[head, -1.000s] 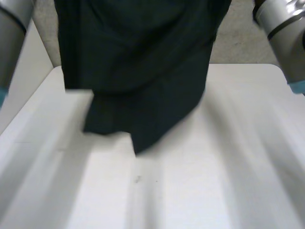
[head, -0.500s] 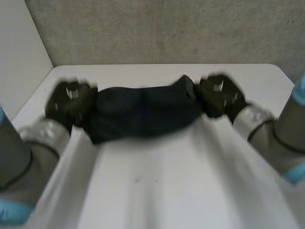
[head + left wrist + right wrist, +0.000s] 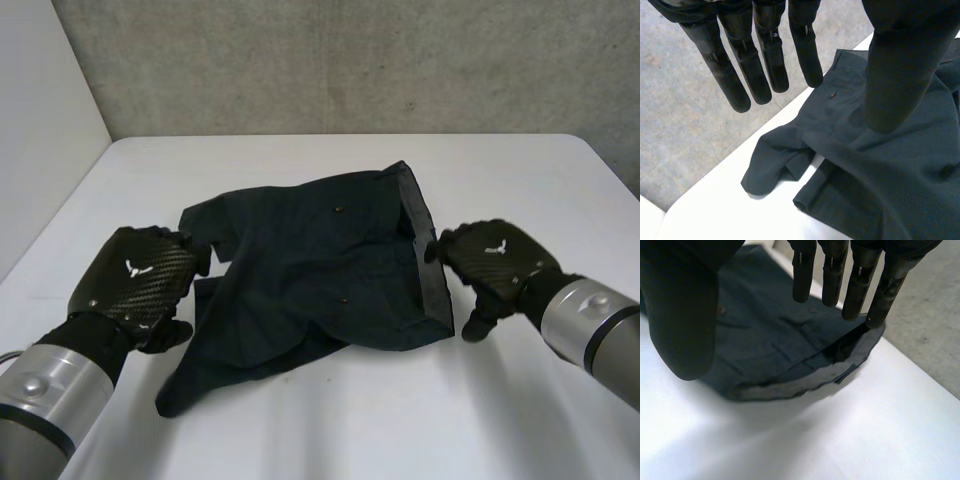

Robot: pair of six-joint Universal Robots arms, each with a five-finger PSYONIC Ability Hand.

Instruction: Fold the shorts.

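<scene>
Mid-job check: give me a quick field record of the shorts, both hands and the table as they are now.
shorts: dark, lying rumpled on the table, not neatly folded
waistband: at the right hand's end, grey lining showing
left hand: open, fingers straight, at the leg end of the shorts
right hand: open, fingers straight, beside the waistband
table: white

Shorts (image 3: 320,270): one pair. Table (image 3: 400,420): one. Hands: two, the left hand (image 3: 140,280) and the right hand (image 3: 495,262). Arms: two, the left arm (image 3: 45,400) and the right arm (image 3: 595,335). Studs on the cloth: two, first stud (image 3: 339,210) and second stud (image 3: 343,300).
</scene>
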